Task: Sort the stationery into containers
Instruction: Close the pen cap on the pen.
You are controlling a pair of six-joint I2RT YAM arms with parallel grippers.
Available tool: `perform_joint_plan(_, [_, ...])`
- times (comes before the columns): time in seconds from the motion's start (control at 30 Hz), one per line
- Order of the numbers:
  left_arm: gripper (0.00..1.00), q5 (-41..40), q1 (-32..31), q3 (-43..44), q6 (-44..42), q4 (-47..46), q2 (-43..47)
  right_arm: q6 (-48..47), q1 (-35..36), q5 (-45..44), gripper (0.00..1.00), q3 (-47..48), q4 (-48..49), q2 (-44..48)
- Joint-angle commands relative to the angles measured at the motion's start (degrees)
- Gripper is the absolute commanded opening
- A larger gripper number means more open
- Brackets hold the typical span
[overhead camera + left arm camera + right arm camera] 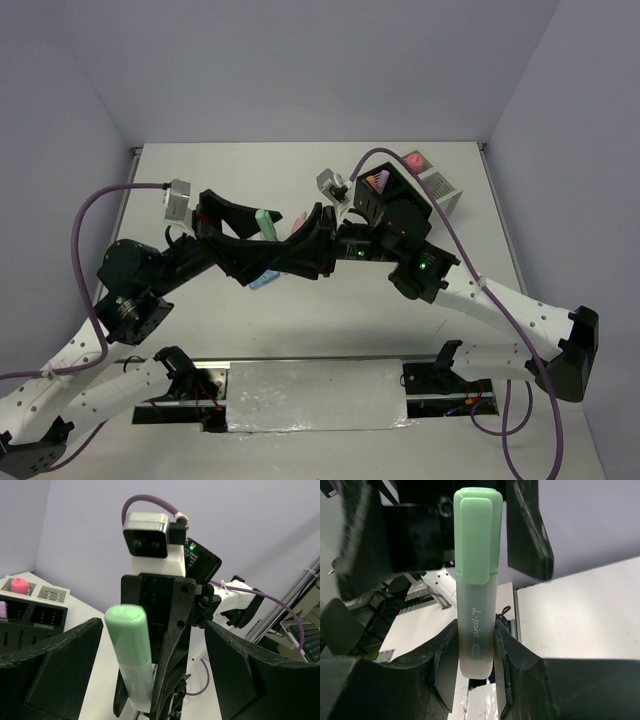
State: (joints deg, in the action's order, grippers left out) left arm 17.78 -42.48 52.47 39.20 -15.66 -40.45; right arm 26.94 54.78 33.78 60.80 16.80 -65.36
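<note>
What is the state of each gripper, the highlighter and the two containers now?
green highlighter: capped, held by its body.
right gripper: shut on the green highlighter.
left gripper: open, jaws clear of the highlighter.
white container: holds a pink item.
black container: holds an orange and a purple item.

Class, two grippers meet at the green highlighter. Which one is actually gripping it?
The right gripper: its fingers pinch the green highlighter, while the left gripper stands wide open, clear of it.
</note>
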Motion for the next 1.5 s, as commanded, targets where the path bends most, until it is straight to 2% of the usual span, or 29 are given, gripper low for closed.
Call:
perform_joint_plan(0.0, [0.97,0.2,-0.1,4.2,-3.7,2.0,-0.6,-1.3,0.2,-0.3,0.00,-0.3,1.2,2.1])
perform_joint_plan(0.23, [0.99,-4.4,-0.1,6.8,-6.4,7.3,-1.1,-1.1,-0.1,1.4,0.00,-0.7,2.0,3.1])
perform_joint_plan(0.37, [0.93,-4.5,-0.1,7.0,-6.2,7.1,-1.3,-1.5,0.0,2.3,0.00,-0.8,1.9,3.6])
perform_joint_plan(0.47, [0.89,-3.5,-0.1,5.7,-5.0,4.7,-0.7,-2.3,0.0,3.0,0.00,-0.7,1.1,3.9])
perform_joint_plan(0.7, [0.88,2.0,-0.1,3.3,-3.3,-1.1,0.4,-3.0,-0.1,3.0,0.00,-0.5,0.1,4.0])
perform_joint_plan(1.0, [0.85,1.7,-0.1,4.3,-3.9,-0.5,1.0,-3.6,-0.1,4.8,0.00,-0.4,0.2,3.5])
perform_joint_plan(1.27, [0.73,0.1,-0.1,3.8,-2.6,0.4,0.1,-4.4,-0.1,6.3,0.00,-0.2,0.0,3.5])
perform_joint_plan(1.33, [0.67,0.9,-0.1,3.4,-2.1,-0.2,-0.2,-4.6,-0.1,6.3,0.00,-0.2,0.1,3.4])
perform_joint_plan(1.4, [0.55,2.1,-0.2,3.1,-1.8,-0.9,-0.7,-4.5,-0.1,6.0,0.00,-0.2,0.1,3.6])
perform_joint_plan(1.43, [0.42,2.4,-0.2,2.9,-1.3,-1.0,-1.1,-4.6,-0.1,5.9,0.00,-0.2,0.2,3.6])
perform_joint_plan(1.47, [0.35,2.8,-0.2,2.3,-1.1,-1.2,-1.4,-4.7,-0.1,5.8,0.00,-0.1,0.2,3.6])
